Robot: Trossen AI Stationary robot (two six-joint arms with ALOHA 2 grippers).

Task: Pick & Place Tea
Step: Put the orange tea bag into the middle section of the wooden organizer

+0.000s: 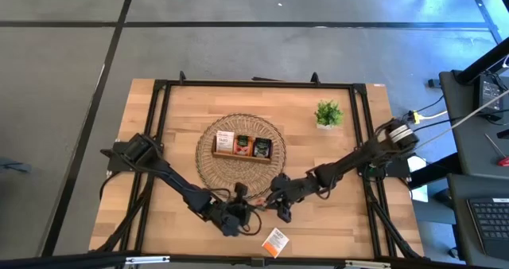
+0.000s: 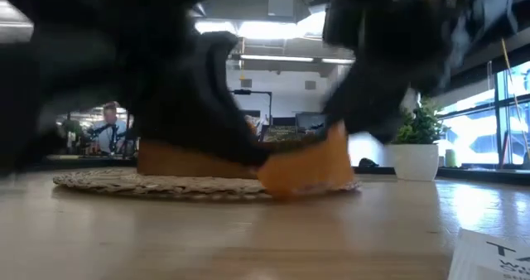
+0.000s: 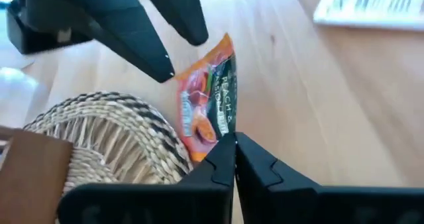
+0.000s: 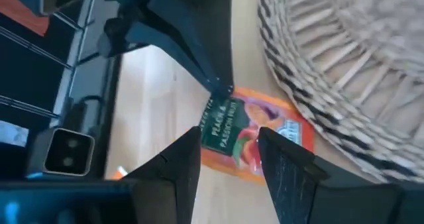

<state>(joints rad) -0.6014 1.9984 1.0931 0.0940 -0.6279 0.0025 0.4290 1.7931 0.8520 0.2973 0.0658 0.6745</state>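
**Both grippers meet on one peach sachet at the mat's near edge**

Starting at the left of my overhead view, the left arm runs in from about 9 o'clock of the table and ends at the left gripper [image 1: 236, 218], down near 6 o'clock of the woven mat [image 1: 208, 170]. Its own camera shows the left fingers [image 3: 222, 164] pressed together, pinching a corner of the orange peach sachet [image 3: 207, 105]. The packet stands tilted up off the wood, just beside the mat's rim.

Moving right, the right arm comes in from roughly 3 o'clock and its right gripper [image 1: 278, 199] sits close beside the left one. Through its wrist camera I see the right fingers [image 4: 286, 159] spread narrowly to either side of the same packet, the printed face showing between them; I cannot tell whether they touch it yet. In the table-level view the sachet reads as an orange square hanging under the two dark, blurred arms, right in front of the mat.

A second sachet [image 1: 275, 241], white with orange, lies flat at 6 o'clock of the table, apart from both grippers. On the mat stands the wooden tray [image 1: 242, 156] with three sachets upright in it. A small potted plant [image 1: 328, 114] stands at about 2 o'clock.

The surface is pale wood [image 1: 334, 229] in a black frame. Beyond it lie an office ceiling with strip lights, bright windows at right and a seated person [image 2: 108, 127] far at left.
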